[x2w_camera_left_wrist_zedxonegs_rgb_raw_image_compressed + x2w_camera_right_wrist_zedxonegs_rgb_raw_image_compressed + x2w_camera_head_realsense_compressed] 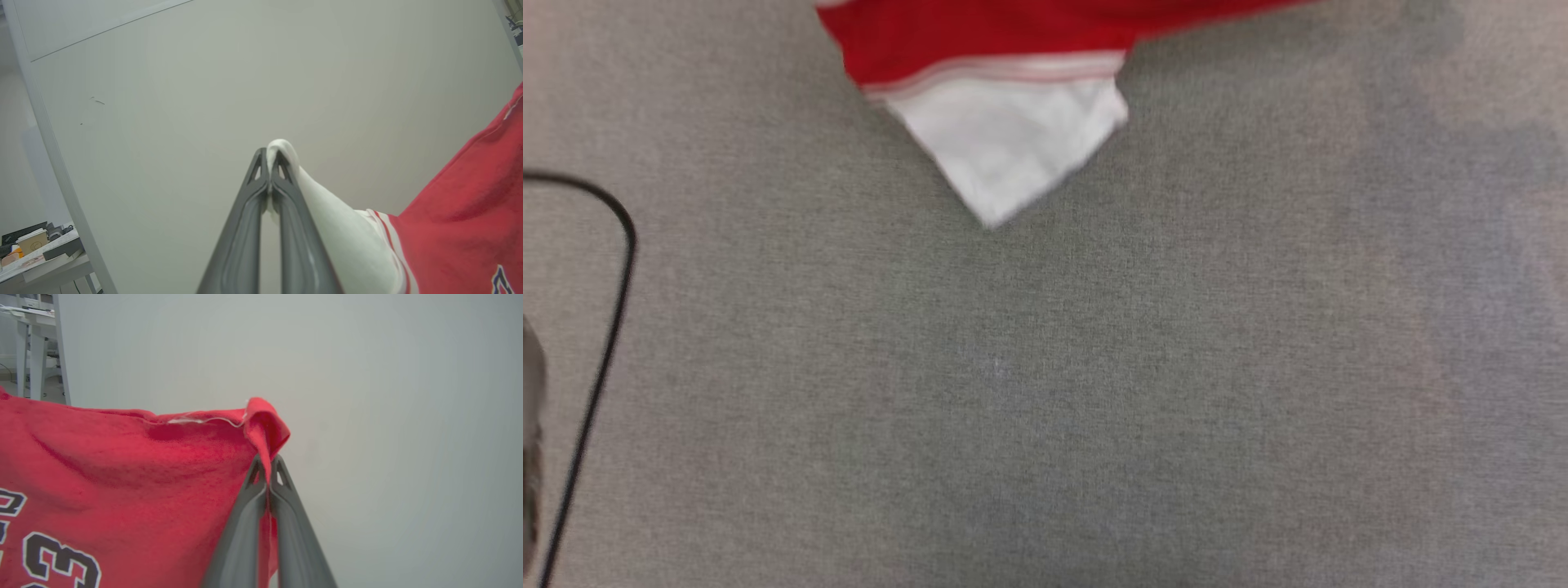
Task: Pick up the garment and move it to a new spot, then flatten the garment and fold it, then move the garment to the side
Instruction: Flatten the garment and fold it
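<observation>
The garment [1005, 90] is a red jersey with white sleeves and striped trim. In the head view it hangs at the top edge over grey carpet, a white sleeve pointing down. My left gripper [269, 157] is shut on the tip of a white sleeve, and the red body [470, 204] stretches off to the right. My right gripper [267, 463] is shut on a bunched red edge of the garment [122, 469]. Black white-outlined digits show on the red cloth at the lower left of the right wrist view.
Grey carpet [1094, 392] lies below in the head view, with a black cable [605, 327] looping at the left. A pale wall panel [245, 81] stands ahead of both wrists. A cluttered table [36, 253] stands at the lower left of the left wrist view.
</observation>
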You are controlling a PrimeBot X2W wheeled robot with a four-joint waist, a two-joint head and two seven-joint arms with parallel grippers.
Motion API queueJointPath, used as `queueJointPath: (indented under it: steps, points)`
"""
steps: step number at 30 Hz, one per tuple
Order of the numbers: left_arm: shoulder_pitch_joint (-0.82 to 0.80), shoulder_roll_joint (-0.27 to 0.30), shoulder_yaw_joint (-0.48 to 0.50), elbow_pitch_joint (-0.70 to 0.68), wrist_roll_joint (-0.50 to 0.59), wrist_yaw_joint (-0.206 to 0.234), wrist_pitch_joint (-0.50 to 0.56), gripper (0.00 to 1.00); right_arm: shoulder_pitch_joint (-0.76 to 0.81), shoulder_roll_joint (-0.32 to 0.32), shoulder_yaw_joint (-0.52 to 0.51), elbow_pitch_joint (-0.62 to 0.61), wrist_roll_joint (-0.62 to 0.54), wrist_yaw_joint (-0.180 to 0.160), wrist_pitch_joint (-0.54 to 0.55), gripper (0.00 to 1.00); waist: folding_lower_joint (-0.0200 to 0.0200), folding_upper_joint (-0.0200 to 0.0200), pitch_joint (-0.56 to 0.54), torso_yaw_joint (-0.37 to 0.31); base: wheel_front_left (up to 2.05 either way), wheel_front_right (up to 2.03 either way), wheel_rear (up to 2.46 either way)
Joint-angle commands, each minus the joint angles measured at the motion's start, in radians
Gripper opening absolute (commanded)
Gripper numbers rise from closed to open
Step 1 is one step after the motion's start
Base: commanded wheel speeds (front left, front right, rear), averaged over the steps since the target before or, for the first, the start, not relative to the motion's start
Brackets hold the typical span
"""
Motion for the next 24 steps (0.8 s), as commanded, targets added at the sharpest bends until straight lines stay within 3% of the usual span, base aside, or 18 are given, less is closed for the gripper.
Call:
queueJointPath:
  steps: [1, 7, 8, 12, 18, 24]
  points:
    - [-0.07, 0.001, -0.004, 0.033, -0.003, -0.006, -0.008, 0.0, -0.066, 0.01, 0.012, 0.029, -0.026, -0.001, -0.005, 0.0, -0.0001, 0.0, 0.103, -0.008, 0.0, 0.0, 0.0]
    - [-0.329, 0.006, -0.042, 0.211, -0.016, -0.017, -0.058, 0.0, -0.327, 0.062, 0.072, 0.209, -0.093, -0.001, -0.064, 0.0, -0.0001, 0.0, 0.158, -0.012, 0.0, 0.0, 0.0]
    - [-0.427, 0.004, -0.073, 0.292, -0.027, -0.019, -0.079, 0.0, -0.427, 0.09, 0.103, 0.299, -0.103, -0.001, -0.107, 0.0, -0.0001, 0.0, 0.171, -0.016, 0.0, 0.0, 0.0]
    - [-0.495, 0.006, -0.111, 0.375, -0.056, -0.019, -0.114, 0.0, -0.503, 0.112, 0.15, 0.402, -0.101, -0.001, -0.152, 0.0, -0.0001, 0.0, 0.186, -0.019, 0.0, 0.0, 0.0]
    - [-0.466, 0.019, -0.161, 0.47, -0.107, -0.019, -0.18, 0.0, -0.486, 0.13, 0.228, 0.502, -0.056, -0.001, -0.217, 0.0, -0.0001, 0.0, 0.202, -0.025, 0.0, 0.0, 0.0]
    - [-0.307, 0.029, -0.194, 0.501, -0.163, -0.019, -0.231, 0.0, -0.351, 0.139, 0.302, 0.54, 0.013, -0.001, -0.286, 0.0, -0.0001, 0.0, 0.17, -0.029, 0.0, 0.0, 0.0]
